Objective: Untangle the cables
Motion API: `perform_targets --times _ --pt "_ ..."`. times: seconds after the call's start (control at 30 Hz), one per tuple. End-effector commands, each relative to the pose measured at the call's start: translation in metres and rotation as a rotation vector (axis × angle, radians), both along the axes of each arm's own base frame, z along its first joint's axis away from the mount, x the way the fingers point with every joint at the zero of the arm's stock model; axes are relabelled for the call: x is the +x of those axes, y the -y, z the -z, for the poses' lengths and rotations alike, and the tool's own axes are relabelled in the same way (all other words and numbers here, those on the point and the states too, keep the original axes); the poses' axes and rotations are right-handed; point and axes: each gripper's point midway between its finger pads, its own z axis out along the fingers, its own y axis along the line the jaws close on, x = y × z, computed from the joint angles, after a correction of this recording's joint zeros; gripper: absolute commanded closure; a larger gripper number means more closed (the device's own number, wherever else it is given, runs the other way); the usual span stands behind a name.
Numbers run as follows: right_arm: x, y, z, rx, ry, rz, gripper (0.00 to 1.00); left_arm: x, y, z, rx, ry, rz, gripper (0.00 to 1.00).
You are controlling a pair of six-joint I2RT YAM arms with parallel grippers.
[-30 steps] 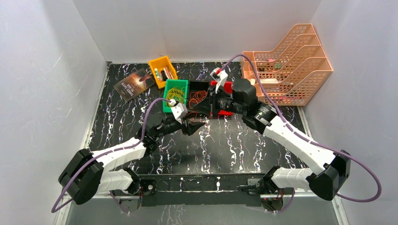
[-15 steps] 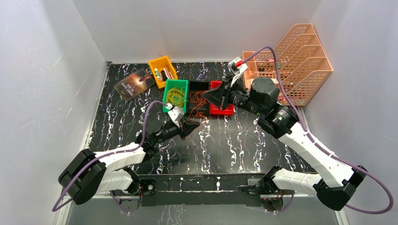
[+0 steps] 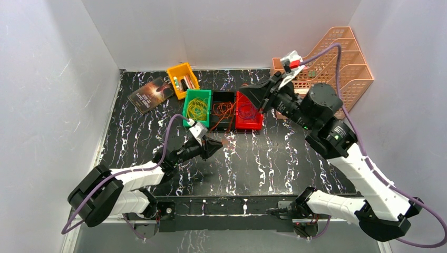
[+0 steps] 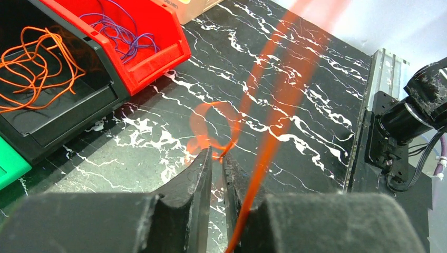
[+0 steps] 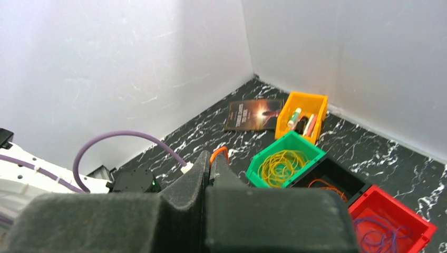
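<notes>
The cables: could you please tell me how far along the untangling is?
Done: yellow cables lie in the green bin, purple cables in the red bin. In hand: one orange cable stretches between the left fingers and the raised right fingers, both pinching it. Left: freeing it and the orange cables heaped in the black bin.

Right gripper (image 5: 212,159) has lifted off the bins and swung out toward 1 o'clock, so the red bin (image 3: 249,126) is uncovered now. Left gripper (image 4: 216,155) went from open to pinched on the orange cable (image 4: 274,121) and backed off a little toward 6 o'clock, with that cable now stretched upward.
</notes>
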Motion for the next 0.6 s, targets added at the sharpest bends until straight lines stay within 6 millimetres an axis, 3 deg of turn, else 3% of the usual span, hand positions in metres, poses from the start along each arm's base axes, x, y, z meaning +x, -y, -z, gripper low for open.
perform_targets --times 0.0,0.2,0.3,0.37,0.4,0.43,0.47,0.57 --pt "-0.007 0.024 -0.057 0.109 0.147 0.065 1.00 -0.001 0.000 0.005 0.008 -0.010 -0.003 0.87" --pt "-0.007 0.031 -0.064 0.110 0.167 0.092 1.00 0.000 -0.001 0.012 0.025 -0.032 -0.009 0.86" --pt "-0.005 0.032 -0.066 0.103 0.177 0.100 1.00 0.003 -0.004 0.017 0.033 -0.051 -0.038 0.79" --pt "-0.003 0.029 -0.065 0.091 0.177 0.102 1.00 0.005 -0.007 0.020 0.036 -0.065 -0.063 0.63" --pt "0.000 0.028 -0.063 0.083 0.175 0.106 1.00 0.007 -0.010 0.022 0.038 -0.077 -0.090 0.49" --pt "0.002 0.026 -0.060 0.074 0.172 0.108 1.00 0.011 -0.014 0.024 0.035 -0.098 -0.129 0.27" --pt "0.005 0.025 -0.058 0.068 0.168 0.114 1.00 0.014 -0.018 0.027 0.036 -0.115 -0.166 0.16" --pt "0.017 0.023 -0.050 0.049 0.146 0.151 1.00 0.023 -0.033 0.034 0.036 -0.142 -0.277 0.03"
